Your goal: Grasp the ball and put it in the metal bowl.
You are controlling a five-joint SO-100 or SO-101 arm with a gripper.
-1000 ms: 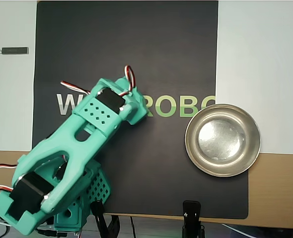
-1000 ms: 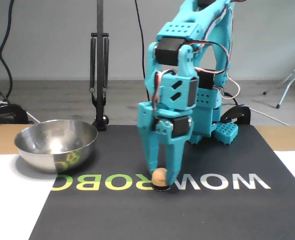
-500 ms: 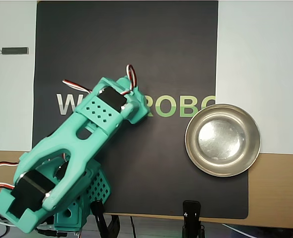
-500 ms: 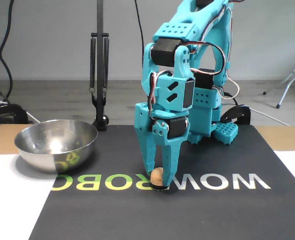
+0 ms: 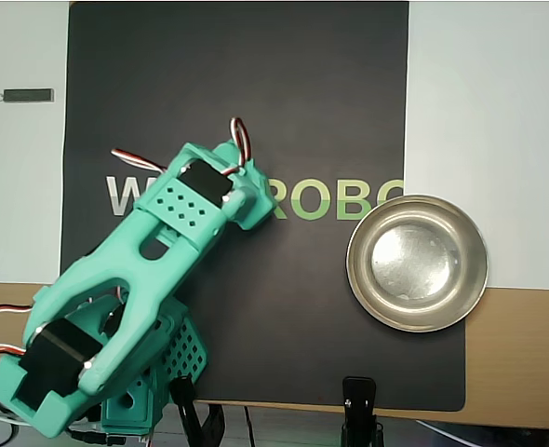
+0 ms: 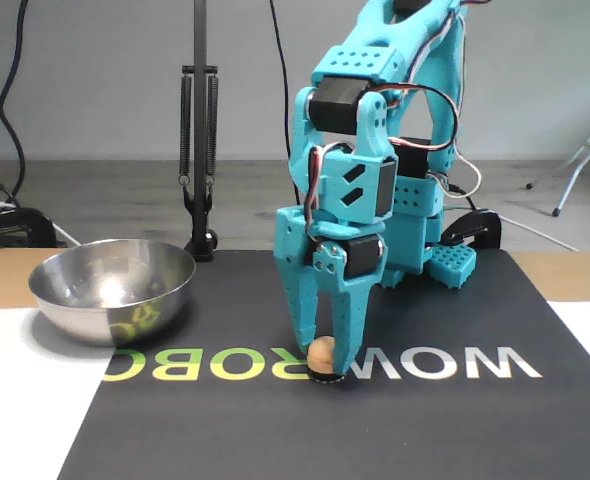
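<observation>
Item: ball point(image 6: 321, 353), pale peach-orange; sits low on the black mat point(image 6: 395, 420) over the printed lettering, between the fingertips of the gripper point(image 6: 322, 362). Hidden beneath the arm in the overhead view.
Item: gripper, turquoise, pointing straight down, fingers closed around the ball at mat level.
Item: metal bowl point(image 6: 112, 289), shiny, empty; stands well apart from the ball, at the mat's edge on the table point(image 6: 5, 350), left in the fixed view, right in the overhead view point(image 5: 418, 264).
</observation>
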